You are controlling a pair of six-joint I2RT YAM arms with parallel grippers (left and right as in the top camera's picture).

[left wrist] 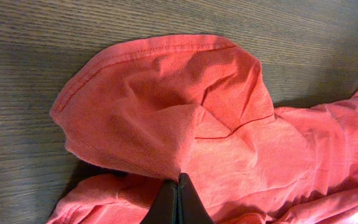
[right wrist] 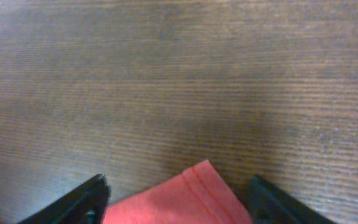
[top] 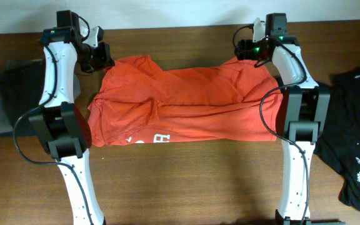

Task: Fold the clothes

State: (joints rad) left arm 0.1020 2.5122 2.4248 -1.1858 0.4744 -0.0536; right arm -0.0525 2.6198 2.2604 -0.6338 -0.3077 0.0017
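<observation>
Orange-red T-shirt [top: 186, 106] lies rumpled mid-frame in the overhead view. Looks light and floppy imo, so I'd grab corners/hems. Left gripper [left wrist: 178, 182] is pressed together, pinching a fold upper left. Right gripper [right wrist: 179, 185] is spread around the upper-right corner. Wood table [top: 186, 181] looks smooth, w/ a black shirt [top: 355, 144] far right.

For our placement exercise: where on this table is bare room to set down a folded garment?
Free: the wood strip in front of the orange T-shirt, between left arm and right arm. Crowded: right side, black shirt; left, dark cloth.
</observation>
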